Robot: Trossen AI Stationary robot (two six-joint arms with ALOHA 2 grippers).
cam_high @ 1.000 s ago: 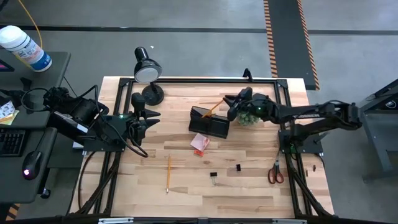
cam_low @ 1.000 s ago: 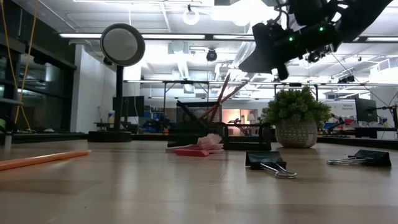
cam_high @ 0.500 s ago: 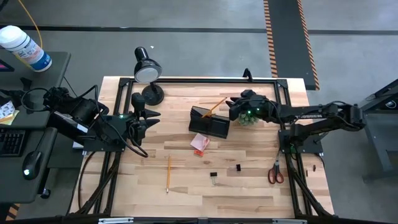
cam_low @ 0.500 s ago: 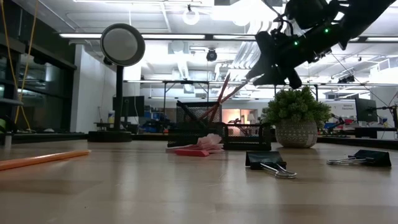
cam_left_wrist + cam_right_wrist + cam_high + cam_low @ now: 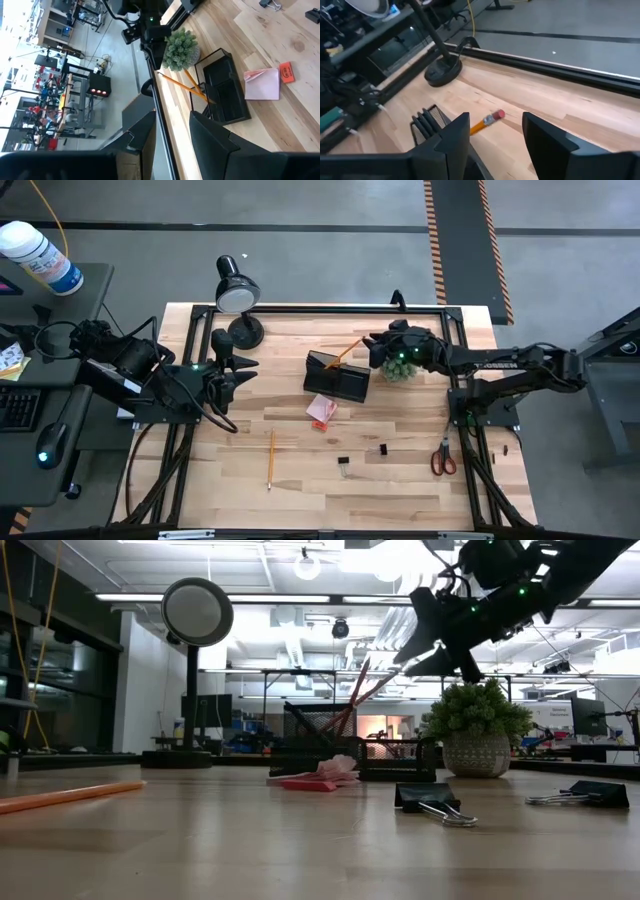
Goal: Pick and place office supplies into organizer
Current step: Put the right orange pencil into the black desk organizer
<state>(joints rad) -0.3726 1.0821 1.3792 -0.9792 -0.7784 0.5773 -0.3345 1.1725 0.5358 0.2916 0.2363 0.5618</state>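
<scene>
Centrally on the wooden table stands the organizer, a black wire-mesh box with a taller back section; two orange pencils lean out of it toward the plant, eraser ends up. Loose supplies lie nearer the front edge: a pink sticky-note pad just beside the organizer, a third pencil, two black binder clips, and red-handled scissors at the right side. Compared with one second ago, the right gripper has opened near the leaning pencil: its fingers have spread apart and now stand empty above the pencil's eraser, having drawn slightly back toward the potted green plant, which sits directly beneath that arm. Well apart at the table's left, the left gripper waits with fingers parted, holding nothing. A black desk lamp occupies the far left corner.
</scene>
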